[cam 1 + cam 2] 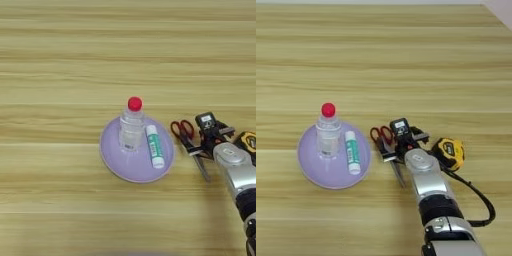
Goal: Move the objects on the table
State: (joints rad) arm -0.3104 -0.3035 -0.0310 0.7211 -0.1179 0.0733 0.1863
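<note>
Red-handled scissors [382, 135] lie flat on the table [406, 60] just right of a lilac plate [311, 170], steel blades pointing toward the near edge. A white glue stick with a green label [352, 152] lies on the plate's right side, beside an upright clear bottle with a red cap [328, 132]. My right gripper [403, 145] reaches in from the bottom right on its silver forearm [423, 175]. It hovers low at the scissors' pivot, and its black parts cover the spot where handles meet blades. I cannot tell whether it touches them.
A yellow tape measure [451, 152] sits right of the gripper, close to the forearm. A black cable [481, 200] loops over the table beside the arm. Bare wood stretches across the far half and the left.
</note>
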